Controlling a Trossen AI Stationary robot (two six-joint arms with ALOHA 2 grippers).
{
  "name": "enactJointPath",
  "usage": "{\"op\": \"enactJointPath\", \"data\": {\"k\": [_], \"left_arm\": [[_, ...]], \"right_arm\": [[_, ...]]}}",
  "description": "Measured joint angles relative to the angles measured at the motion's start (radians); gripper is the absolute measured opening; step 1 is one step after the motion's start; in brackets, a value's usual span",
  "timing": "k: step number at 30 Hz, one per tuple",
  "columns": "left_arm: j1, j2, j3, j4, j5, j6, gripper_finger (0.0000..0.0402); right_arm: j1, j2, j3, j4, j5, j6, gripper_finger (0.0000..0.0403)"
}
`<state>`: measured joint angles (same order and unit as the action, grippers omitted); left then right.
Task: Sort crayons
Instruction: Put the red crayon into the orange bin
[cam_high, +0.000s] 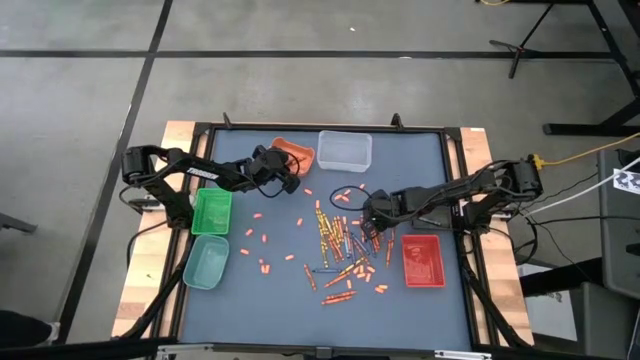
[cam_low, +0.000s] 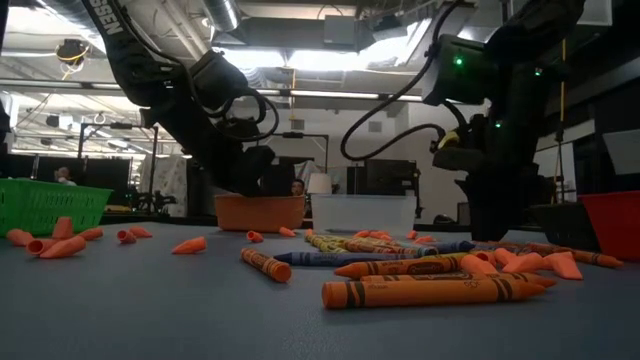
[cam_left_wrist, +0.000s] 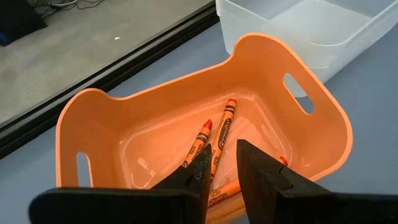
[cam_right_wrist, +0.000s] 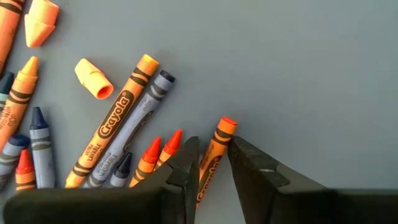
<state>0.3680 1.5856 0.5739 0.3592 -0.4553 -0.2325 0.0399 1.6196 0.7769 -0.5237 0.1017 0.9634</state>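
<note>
Overhead arrangement. The left gripper (cam_high: 291, 184) hangs over the orange tray (cam_high: 294, 154) at the far side of the table (cam_high: 270, 300); its fingers stand slightly apart with nothing between them. The right gripper (cam_high: 372, 222) is down at the edge of the main heap of crayons (cam_high: 338, 245) near the table's middle. Just beside the orange tray stands a clear tray (cam_high: 345, 150). A green basket (cam_high: 211, 211) and a pale teal tray (cam_high: 206, 262) lie near the left arm, and a red tray (cam_high: 423, 260) lies just beside the right arm. Short orange pencil-cap erasers (cam_high: 264, 240) are scattered between the green basket and the heap, well apart from both grippers.

Left wrist view. Directly beyond the fingers, the orange tray (cam_left_wrist: 205, 118) holds several orange crayons (cam_left_wrist: 224, 134) on its floor, a detail the overhead view cannot resolve. The clear tray (cam_left_wrist: 311, 31) touches or nearly touches the orange tray's far wall.

Right wrist view. An orange crayon (cam_right_wrist: 214, 152) lies between the slightly parted fingers of the right gripper (cam_right_wrist: 211, 165); whether the fingers press it cannot be told. Beside it lie red-orange, orange and blue-grey crayons, crowding one side of the fingers, and a loose orange pencil-cap eraser lies farther off.

Low view. The nearest crayons (cam_low: 430, 292) lie flat on the table, partly screening the heap behind them.
</note>
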Motion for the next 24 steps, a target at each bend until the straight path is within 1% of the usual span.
{"op": "enactJointPath", "data": {"k": [3,8,10,12,17,24], "left_arm": [[0.0,0.0,0.0,0.0,0.0,0.0,0.0063],[0.0,0.0,0.0,0.0,0.0,0.0,0.0063],[0.0,0.0,0.0,0.001,0.0,0.002,0.0063],[0.0,0.0,0.0,0.01,0.0,0.006,0.0063],[0.0,0.0,0.0,0.075,0.0,0.008,0.0063],[0.0,0.0,0.0,0.155,0.0,0.009,0.0063]], "right_arm": [[0.0,0.001,-0.001,-0.001,0.001,-0.002,0.0068],[-0.001,0.002,-0.002,-0.001,0.007,-0.026,0.002],[-0.001,0.002,-0.002,-0.001,0.013,-0.029,0.0009],[-0.001,-0.005,-0.002,0.002,0.015,-0.044,0.0009],[-0.001,-0.033,-0.005,0.007,0.016,-0.067,0.0027],[-0.001,-0.075,-0.008,0.054,0.02,-0.14,0.0012]]}}
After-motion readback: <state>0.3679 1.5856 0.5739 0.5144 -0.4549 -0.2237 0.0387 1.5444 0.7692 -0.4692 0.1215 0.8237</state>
